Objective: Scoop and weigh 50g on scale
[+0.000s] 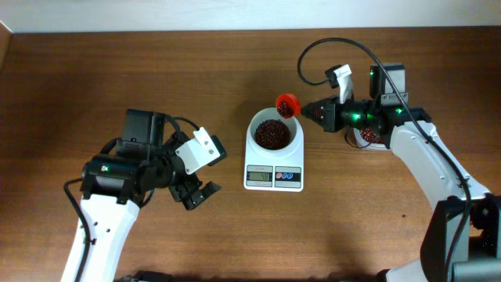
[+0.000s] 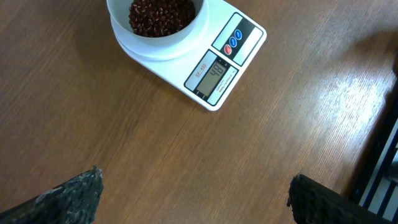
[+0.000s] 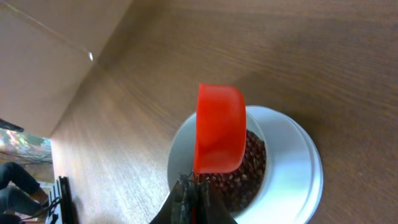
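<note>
The white scale (image 1: 274,177) stands mid-table, its white bowl (image 1: 252,133) holding a heap of dark red-brown beans (image 1: 272,134). My right gripper (image 1: 307,110) is shut on the handle of a small red scoop (image 1: 288,103), which hangs over the bowl's far right rim. In the right wrist view the scoop (image 3: 219,127) is tipped over the beans (image 3: 250,167), its handle pinched in the right gripper (image 3: 194,190). My left gripper (image 1: 199,193) is open and empty, left of the scale. The left wrist view shows the scale (image 2: 225,61) and bowl (image 2: 127,34) ahead of the left gripper (image 2: 196,193).
A clear tub of beans (image 1: 369,136) sits at the right, mostly hidden under my right arm. The scale's lit display (image 2: 211,76) shows 48. Bare wooden table (image 1: 352,219) surrounds the scale.
</note>
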You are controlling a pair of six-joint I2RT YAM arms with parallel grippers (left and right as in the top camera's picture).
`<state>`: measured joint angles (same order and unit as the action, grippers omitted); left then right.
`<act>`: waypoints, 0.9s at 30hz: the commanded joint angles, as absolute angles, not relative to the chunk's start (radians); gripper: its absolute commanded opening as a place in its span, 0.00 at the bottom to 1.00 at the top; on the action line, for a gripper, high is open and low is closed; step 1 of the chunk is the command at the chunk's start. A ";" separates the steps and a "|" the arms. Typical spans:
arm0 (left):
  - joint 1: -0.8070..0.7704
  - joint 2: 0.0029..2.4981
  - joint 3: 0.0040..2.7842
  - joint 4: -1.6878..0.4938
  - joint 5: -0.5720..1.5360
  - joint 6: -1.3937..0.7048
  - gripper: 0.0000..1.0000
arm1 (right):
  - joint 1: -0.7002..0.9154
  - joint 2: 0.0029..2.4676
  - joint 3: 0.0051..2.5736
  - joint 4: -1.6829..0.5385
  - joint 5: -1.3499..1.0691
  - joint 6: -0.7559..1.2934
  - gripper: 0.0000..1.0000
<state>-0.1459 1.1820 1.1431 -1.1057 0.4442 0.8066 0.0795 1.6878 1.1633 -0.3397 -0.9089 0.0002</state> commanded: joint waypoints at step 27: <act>-0.150 1.180 1.143 -1.104 0.448 0.798 0.99 | 0.077 1.689 1.173 -0.335 -0.904 0.017 0.04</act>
<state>-0.1459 1.1820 1.1431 -1.1057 0.4442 0.8066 0.0795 1.6878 1.1633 -0.3389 -0.8864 0.0051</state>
